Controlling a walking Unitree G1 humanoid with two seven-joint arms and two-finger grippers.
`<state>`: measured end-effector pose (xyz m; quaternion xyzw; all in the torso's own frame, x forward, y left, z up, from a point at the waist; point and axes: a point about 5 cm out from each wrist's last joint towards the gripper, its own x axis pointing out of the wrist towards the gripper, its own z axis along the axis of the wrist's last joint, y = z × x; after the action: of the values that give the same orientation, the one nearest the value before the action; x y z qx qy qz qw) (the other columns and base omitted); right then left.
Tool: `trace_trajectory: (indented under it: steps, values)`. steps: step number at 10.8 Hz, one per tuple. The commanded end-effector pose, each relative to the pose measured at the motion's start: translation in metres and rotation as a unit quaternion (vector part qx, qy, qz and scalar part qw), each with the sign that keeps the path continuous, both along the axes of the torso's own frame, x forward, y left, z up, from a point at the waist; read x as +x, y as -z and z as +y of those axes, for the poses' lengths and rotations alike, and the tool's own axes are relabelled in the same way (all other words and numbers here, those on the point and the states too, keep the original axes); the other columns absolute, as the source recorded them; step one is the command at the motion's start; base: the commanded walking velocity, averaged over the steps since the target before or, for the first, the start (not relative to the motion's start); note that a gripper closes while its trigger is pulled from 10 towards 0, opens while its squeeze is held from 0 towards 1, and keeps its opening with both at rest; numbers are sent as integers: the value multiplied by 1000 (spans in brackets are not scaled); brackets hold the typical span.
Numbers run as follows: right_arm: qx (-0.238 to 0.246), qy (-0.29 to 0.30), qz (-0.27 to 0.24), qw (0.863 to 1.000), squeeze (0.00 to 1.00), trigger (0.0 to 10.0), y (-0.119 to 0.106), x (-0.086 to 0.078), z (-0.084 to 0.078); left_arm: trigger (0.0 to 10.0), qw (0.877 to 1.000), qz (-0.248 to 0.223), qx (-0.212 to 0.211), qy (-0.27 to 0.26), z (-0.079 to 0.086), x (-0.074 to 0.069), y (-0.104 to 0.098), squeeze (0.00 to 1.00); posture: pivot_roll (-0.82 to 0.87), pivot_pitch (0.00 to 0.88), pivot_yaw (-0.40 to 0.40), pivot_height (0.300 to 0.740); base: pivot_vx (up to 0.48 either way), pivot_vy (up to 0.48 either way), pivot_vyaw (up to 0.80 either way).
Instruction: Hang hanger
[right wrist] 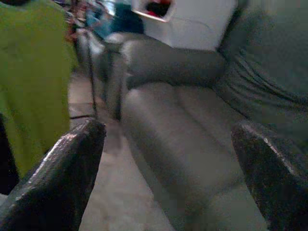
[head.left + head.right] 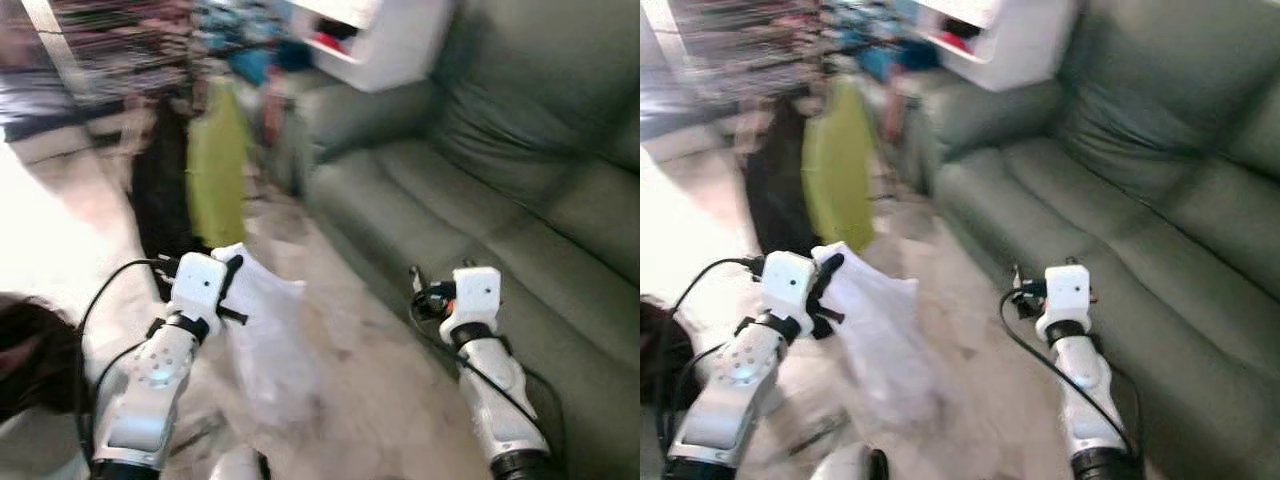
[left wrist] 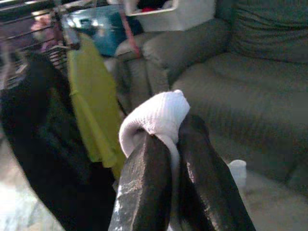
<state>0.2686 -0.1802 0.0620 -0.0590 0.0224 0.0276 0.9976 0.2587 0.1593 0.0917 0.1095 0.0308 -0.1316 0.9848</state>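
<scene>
My left gripper (image 2: 232,283) is shut on a fold of white cloth (image 3: 156,113). The white garment (image 2: 268,340) hangs down from it over the floor. A yellow-green garment (image 2: 218,175) and a black garment (image 2: 158,200) hang from a rack (image 3: 48,45) ahead on my left, a short way beyond the gripper. My right gripper (image 1: 168,139) is held out open and holds nothing, next to the front edge of the green sofa (image 2: 500,190). The views are blurred.
The green sofa runs along the right side. A white box (image 2: 375,40) rests on its far arm. Blue and mixed items (image 2: 250,55) are stacked behind the rack. A dark shape (image 2: 30,350) sits low on my left. Pale floor (image 2: 360,370) lies between my arms.
</scene>
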Motion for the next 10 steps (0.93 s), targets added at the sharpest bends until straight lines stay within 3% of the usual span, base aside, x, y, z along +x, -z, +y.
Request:
trace_trajectory:
  steps: [1,3,10]
  values:
    - [0,-9,-19,1000,0,10000,-11,7,3,10000,1000,-31,-5,0,-2,5,-11,0,-22,0,-30,740,386,0,544]
    - [-1,-10,-21,1000,0,10000,-12,9,3,10000,999,-33,-15,-2,-4,6,-12,0,-25,0,-32,740,403,0,475]
    - [-8,-15,-10,1000,0,10000,-9,10,0,10000,999,-34,-24,5,-13,10,-12,0,-32,0,-37,740,422,0,0]
